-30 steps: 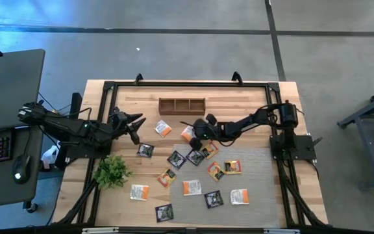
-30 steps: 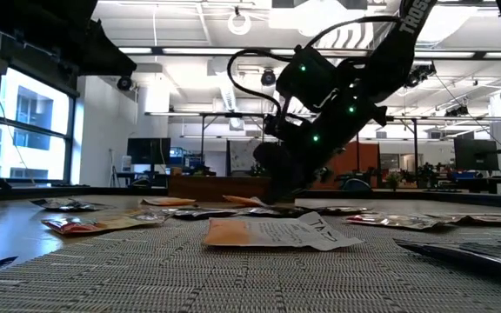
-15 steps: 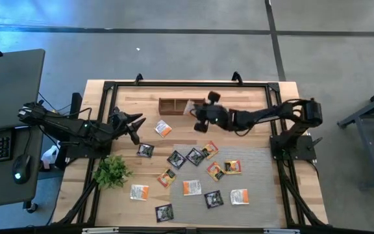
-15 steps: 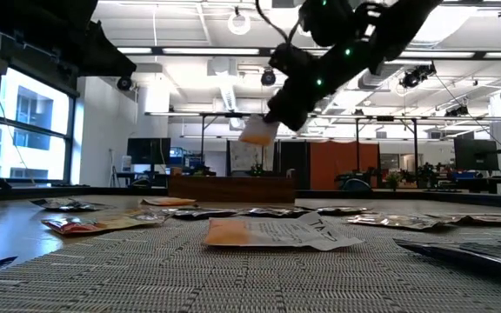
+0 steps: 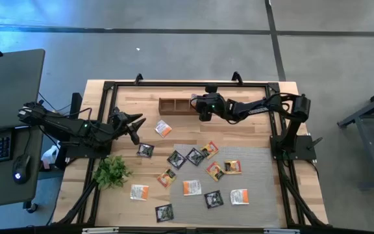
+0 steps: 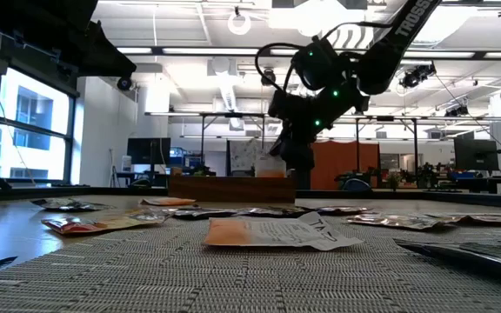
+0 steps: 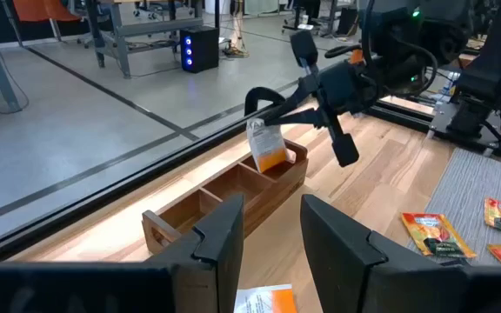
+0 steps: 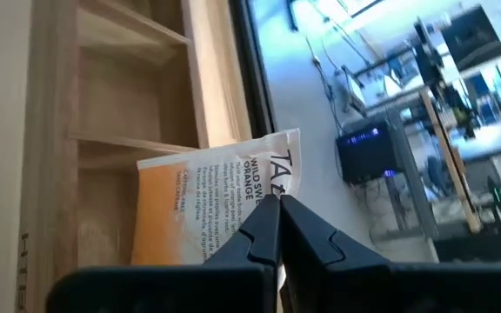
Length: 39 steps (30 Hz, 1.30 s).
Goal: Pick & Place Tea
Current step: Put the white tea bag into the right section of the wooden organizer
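My right gripper [image 5: 199, 106] is shut on a white-and-orange tea sachet [image 7: 266, 148] over the right-end compartment of the wooden three-compartment box [image 5: 177, 105] at the table's far side. The sachet also shows in the right wrist view [image 8: 198, 209] and the low view [image 6: 270, 165]. My left gripper [image 5: 137, 123] is open and empty at the table's left, its fingers apart in its own view [image 7: 272, 248]. Several other sachets, dark and orange, lie flat on the grey mat [image 5: 252, 175] and the wood, such as one near the left gripper [image 5: 163, 129]. My right gripper pinches the sachet's white upper end [image 8: 255, 187] between its two shut fingers [image 8: 263, 230]. The fingers come from above, slanting in from the table's right. The sachet hangs below them, its orange lower end [image 7: 272, 162] down inside the box's right-end compartment; whether it touches the bottom I cannot tell.
A small green plant [image 5: 112, 170] stands at the table's left near side. A black frame rail [image 5: 187, 83] runs along the far edge behind the box. A desk with a keyboard and mouse [image 5: 19, 168] stands left of the table.
My right gripper has lifted a white-and-orange sachet off the table near the mat's far edge, carried it up and toward the far edge, then come down over the box's right-end compartment. The sachet now hangs with its lower end in the box.
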### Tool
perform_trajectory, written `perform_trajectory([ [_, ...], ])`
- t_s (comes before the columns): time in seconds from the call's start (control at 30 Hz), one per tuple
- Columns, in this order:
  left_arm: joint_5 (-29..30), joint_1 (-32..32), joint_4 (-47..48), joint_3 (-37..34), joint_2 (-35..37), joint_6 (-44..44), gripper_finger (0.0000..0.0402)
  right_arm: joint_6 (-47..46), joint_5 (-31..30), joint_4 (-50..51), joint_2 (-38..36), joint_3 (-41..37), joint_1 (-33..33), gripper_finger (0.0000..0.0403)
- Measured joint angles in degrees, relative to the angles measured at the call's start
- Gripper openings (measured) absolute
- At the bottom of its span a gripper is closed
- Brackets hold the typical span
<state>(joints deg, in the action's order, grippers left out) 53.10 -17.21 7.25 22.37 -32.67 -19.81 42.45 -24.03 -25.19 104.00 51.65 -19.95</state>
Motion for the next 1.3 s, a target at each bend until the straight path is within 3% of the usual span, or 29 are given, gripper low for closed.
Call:
perform_trajectory([
  [0.27, 0.0, 0.0, 0.2, 0.0, 0.0, 0.0, 0.0115, 3.0, 2.2, 0.0, 0.4, 0.0, -0.4, 0.0024],
  [0.67, -1.3, 0.0, 0.2, 0.0, 0.0, 0.0, 0.0115, 0.6, 0.1, -2.6, 0.4, 0.0, 2.0, 0.0112],
  [0.73, -1.3, 0.0, 0.2, 0.0, 0.0, 0.0, 0.0115, -1.7, 3.2, -4.9, 0.3, 0.1, 4.0, 0.0120],
  [0.87, -1.4, 0.0, 0.2, 0.0, 0.0, 0.0, 0.0115, -8.3, 16.2, -6.8, 0.3, 0.1, 7.8, 0.0127],
  [0.97, -2.0, 0.0, 0.3, 0.0, 0.0, -0.7, 0.0115, -13.8, 19.0, -7.4, 0.3, 0.1, 10.2, 0.0130],
  [1.07, -4.7, 0.0, 1.8, 0.0, -0.3, -7.1, 0.0115, -19.9, 19.5, -6.8, 0.3, 0.1, 11.6, 0.0131],
  [1.2, -5.4, 0.4, 8.5, 0.0, -3.6, -23.5, 0.0115, -25.7, 25.7, -8.7, 0.3, 0.1, 13.4, 0.0131],
  [1.3, -8.1, 3.9, 12.5, -0.1, -8.0, -32.7, 0.0115, -27.8, 25.8, -12.7, 1.2, 0.1, 14.3, 0.0131],
])
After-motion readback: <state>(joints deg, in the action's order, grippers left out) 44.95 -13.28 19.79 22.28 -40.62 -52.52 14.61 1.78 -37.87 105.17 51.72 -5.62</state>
